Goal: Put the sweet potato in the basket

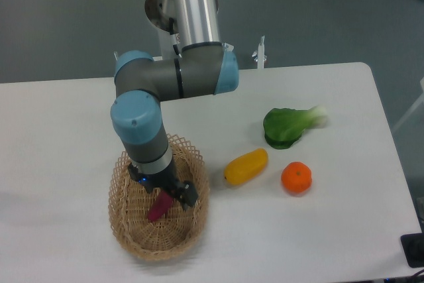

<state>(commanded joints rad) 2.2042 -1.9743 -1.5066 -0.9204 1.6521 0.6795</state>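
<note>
one basket (132, 236), one sweet potato (158, 209), one orange (296, 178), one yellow vegetable (246, 167), one bok choy (287, 126)

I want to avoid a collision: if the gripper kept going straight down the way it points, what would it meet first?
Most likely the sweet potato directly beneath the gripper, then the woven floor of the basket. Depth is hard to judge from this single view.

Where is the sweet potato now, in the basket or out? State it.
In. The sweet potato sits inside the basket rim, under the gripper; it's released.
</note>
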